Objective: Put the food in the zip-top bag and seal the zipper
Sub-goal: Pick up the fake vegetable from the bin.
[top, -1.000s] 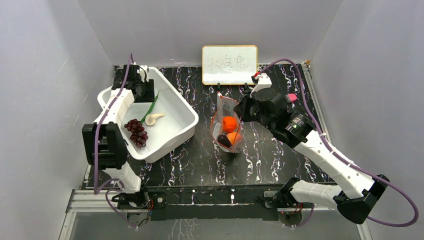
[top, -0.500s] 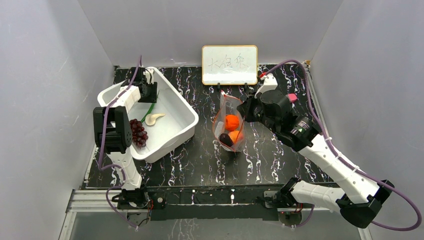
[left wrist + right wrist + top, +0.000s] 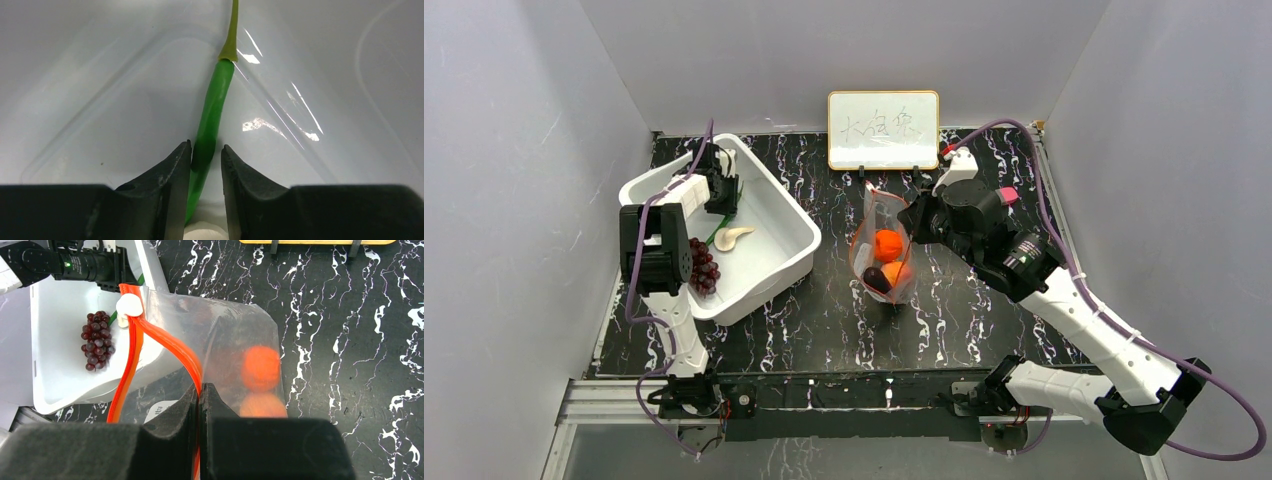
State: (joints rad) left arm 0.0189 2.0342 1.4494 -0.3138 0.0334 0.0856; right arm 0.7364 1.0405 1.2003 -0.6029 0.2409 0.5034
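Observation:
My left gripper (image 3: 206,150) is down in the white bin (image 3: 799,225), open only narrowly and straddling the green stalk (image 3: 214,110). One finger touches the stalk and a thin gap shows at the other. A whitish bit (image 3: 202,232) lies just under the jaws. In the top view the left gripper (image 3: 723,190) is at the bin's far end, with the grape bunch (image 3: 701,264) and a whitish piece (image 3: 732,236) nearer. The clear zip-top bag (image 3: 882,250) stands mid-table holding two orange fruits (image 3: 886,244) and a dark purple piece (image 3: 874,279). My right gripper (image 3: 200,387) is shut on the red-orange zipper (image 3: 170,347), holding the mouth up.
A small whiteboard (image 3: 883,130) stands at the back of the black marbled table, just behind the bag. Grey walls close in both sides. The bin sits at an angle on the left, about a hand's width from the bag.
The left arm has reached down into the bin and its jaws have narrowed round the green stalk. The right arm shifted slightly, still gripping the zipper.

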